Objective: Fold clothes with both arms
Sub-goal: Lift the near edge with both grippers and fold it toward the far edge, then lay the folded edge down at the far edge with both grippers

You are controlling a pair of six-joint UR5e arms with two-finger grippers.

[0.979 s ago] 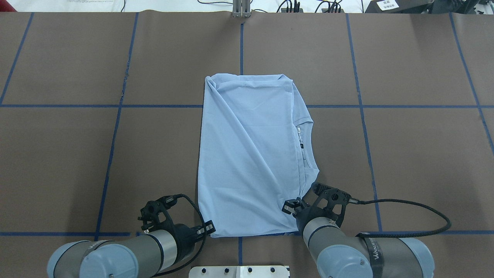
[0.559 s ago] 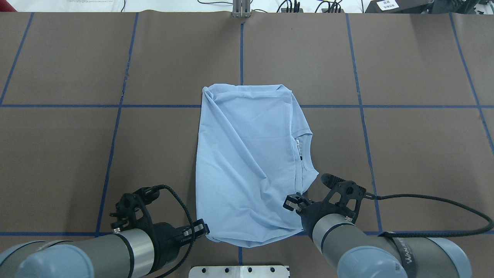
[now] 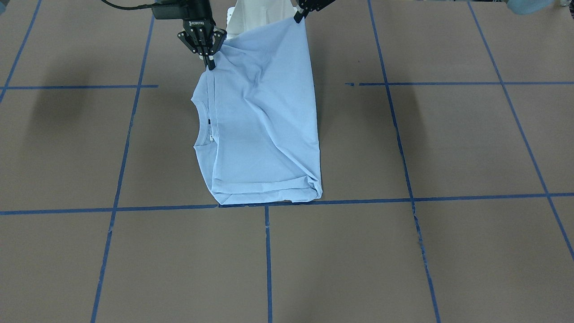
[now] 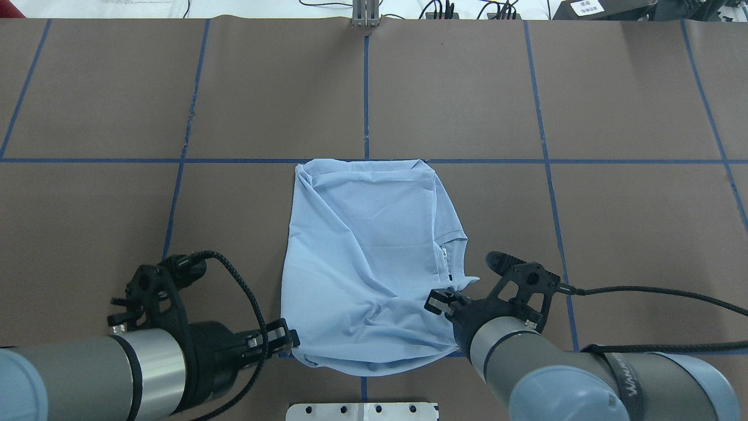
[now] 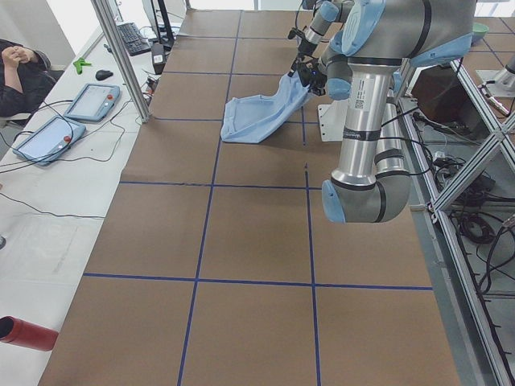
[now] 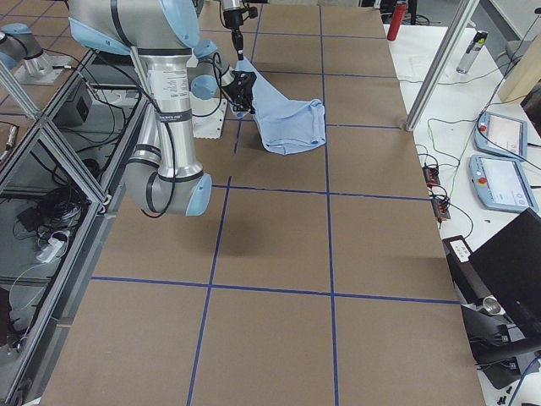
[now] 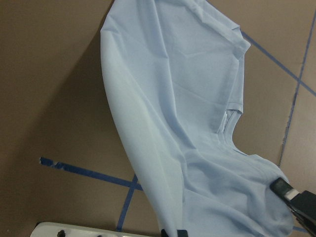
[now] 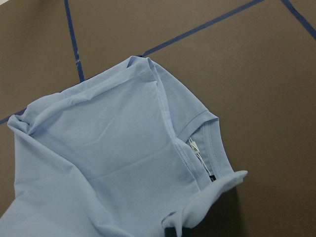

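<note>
**A:** Shirts on the table [image 4: 613,234], how many do you count?

**B:** Only one, a pale blue T-shirt [image 4: 362,251], folded narrow. It is just beyond the white base plate [image 4: 362,411], straight ahead of it.

**A:** And arms?

**B:** Two. The left arm [image 4: 87,374] comes in on the left side of the base plate, and the right arm [image 4: 584,386] on its right side. Each carries one black gripper, so I count two grippers.

**A:** What is the left gripper [image 4: 286,339] doing?

**B:** Its two fingers are pressed together on the shirt's corner nearest to the plate, on the left side. The cloth is pinched between them.

**A:** And the right gripper [image 4: 438,301]?

**B:** The same. Its fingers are closed on the other near corner, at the shoulder, near the collar [image 3: 204,125].

**A:** Is the shirt lying flat?

**B:** Not all of it. The edge near the plate is lifted off the table and sags, wrinkled, between the two grippers. The edge far from the plate rests on the table, along one blue tape line [image 4: 526,161].

**A:** Is anything inside the collar?

**B:** Two small things, one dark label [image 8: 212,177] and one white tag [image 8: 195,146]. What is written on them is too small to tell.
</note>
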